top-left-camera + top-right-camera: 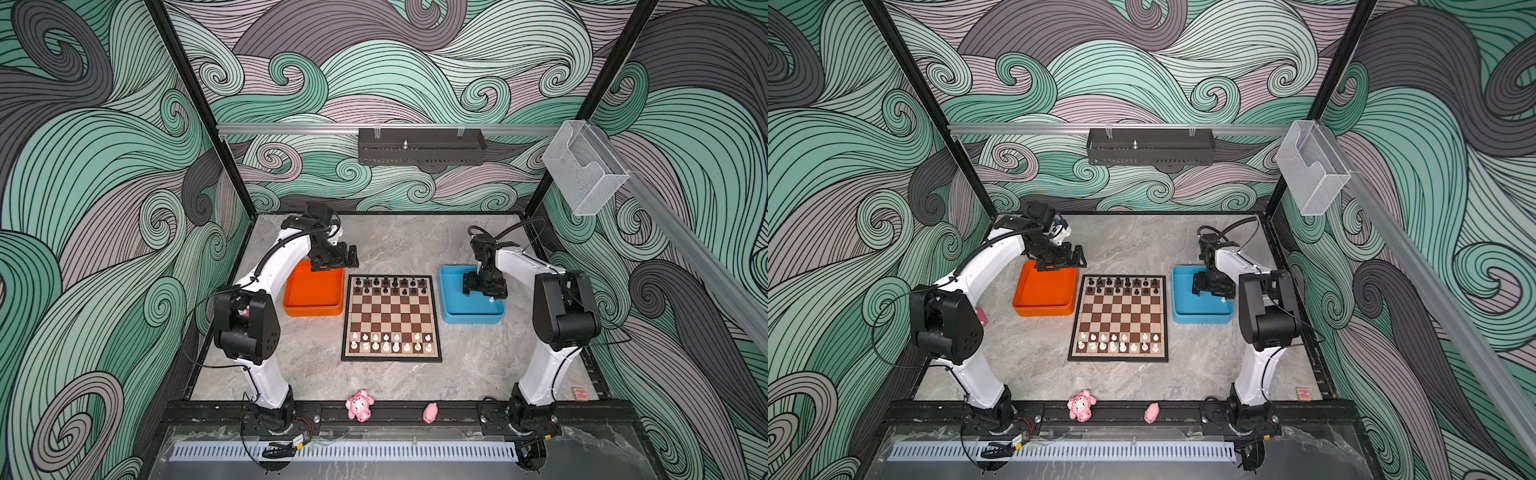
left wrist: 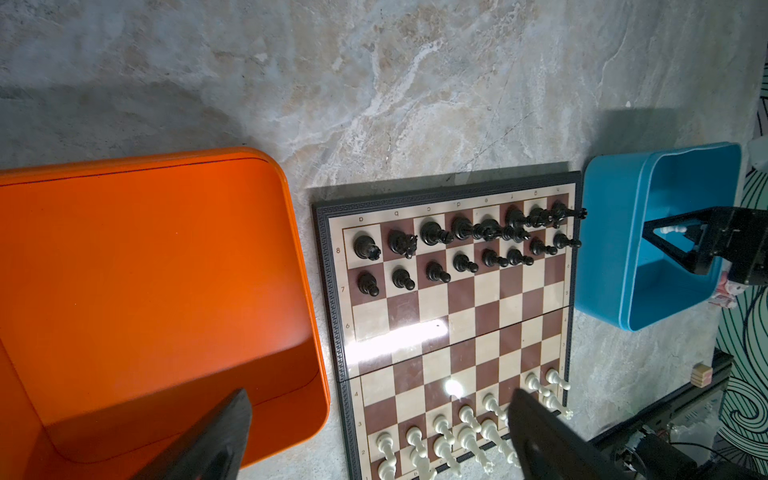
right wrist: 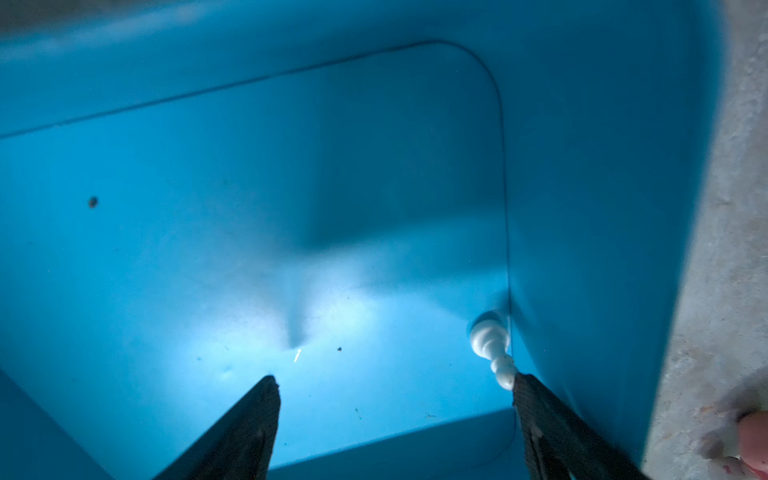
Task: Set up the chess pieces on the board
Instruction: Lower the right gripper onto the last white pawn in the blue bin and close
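The board [image 1: 390, 316] lies in the middle of the table between two trays. Black chess pieces [image 1: 388, 284] fill its two far rows, and white ones [image 1: 390, 343] stand in its two near rows. One white piece [image 3: 492, 349] stands upright on the floor of the blue tray [image 1: 451, 318], against the wall. My right gripper [image 3: 395, 378] is lowered into that tray, open wide, with one fingertip [image 3: 525, 384] touching the piece's head. My left gripper [image 2: 379, 392] hangs open and empty over the far edge of the orange tray [image 1: 311, 311].
The orange tray [image 2: 145, 270] holds nothing that I can see. Two pink toy figurines [image 1: 359, 405] [image 1: 430, 412] sit on the front rail. A small wooden block [image 1: 578, 392] lies at the near right edge of the table.
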{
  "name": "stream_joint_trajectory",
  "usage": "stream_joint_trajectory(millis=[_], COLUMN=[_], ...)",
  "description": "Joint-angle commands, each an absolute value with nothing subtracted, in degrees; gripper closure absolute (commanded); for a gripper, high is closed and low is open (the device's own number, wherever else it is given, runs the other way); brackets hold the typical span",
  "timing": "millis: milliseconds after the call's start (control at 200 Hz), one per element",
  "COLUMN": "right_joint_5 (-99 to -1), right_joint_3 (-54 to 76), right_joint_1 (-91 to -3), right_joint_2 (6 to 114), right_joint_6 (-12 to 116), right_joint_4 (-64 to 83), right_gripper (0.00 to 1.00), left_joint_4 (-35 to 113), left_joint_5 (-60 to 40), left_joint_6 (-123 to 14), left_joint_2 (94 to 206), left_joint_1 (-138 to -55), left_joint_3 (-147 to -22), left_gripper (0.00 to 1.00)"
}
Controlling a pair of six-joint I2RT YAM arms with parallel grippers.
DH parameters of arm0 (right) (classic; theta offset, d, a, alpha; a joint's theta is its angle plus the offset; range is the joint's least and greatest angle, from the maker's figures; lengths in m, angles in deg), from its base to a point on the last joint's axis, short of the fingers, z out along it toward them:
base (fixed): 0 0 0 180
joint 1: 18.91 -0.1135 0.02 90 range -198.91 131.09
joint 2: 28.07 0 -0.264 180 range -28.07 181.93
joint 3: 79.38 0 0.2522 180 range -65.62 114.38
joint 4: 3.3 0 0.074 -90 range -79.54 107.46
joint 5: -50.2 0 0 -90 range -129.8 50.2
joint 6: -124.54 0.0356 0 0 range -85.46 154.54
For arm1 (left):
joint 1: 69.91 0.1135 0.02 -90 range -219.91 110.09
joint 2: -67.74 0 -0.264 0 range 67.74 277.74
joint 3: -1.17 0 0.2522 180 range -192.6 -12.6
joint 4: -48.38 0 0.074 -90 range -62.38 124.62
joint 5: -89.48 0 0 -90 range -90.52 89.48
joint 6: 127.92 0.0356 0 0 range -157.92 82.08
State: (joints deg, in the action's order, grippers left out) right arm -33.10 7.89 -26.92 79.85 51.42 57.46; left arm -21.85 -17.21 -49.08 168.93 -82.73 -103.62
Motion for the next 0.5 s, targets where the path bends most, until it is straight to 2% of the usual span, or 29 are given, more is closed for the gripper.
stream_joint_trajectory(millis=[0, 305, 495], right_joint_5=[-35.91, -37.52, -38.27], right_joint_3=[7.76, 7.94, 8.1], right_joint_1=[-26.56, -26.56, -26.53], right_joint_2=[80.81, 79.48, 77.5], right_joint_6=[50.84, 50.36, 50.53], right_joint_4=[57.16, 57.14, 57.57], right_gripper=[0.16, 0.23, 0.24], left_joint_4=[-23.85, -23.8, -23.74], left_joint_5=[-16.26, -16.21, -16.24], left_joint_6=[-49.48, -49.62, -49.81], left_joint_2=[169.88, 170.14, 170.31], left_joint_1=[-82.36, -82.34, -82.31], left_joint_3=[-105.94, -105.76, -105.67], left_gripper=[0.01, 0.01, 0.01])
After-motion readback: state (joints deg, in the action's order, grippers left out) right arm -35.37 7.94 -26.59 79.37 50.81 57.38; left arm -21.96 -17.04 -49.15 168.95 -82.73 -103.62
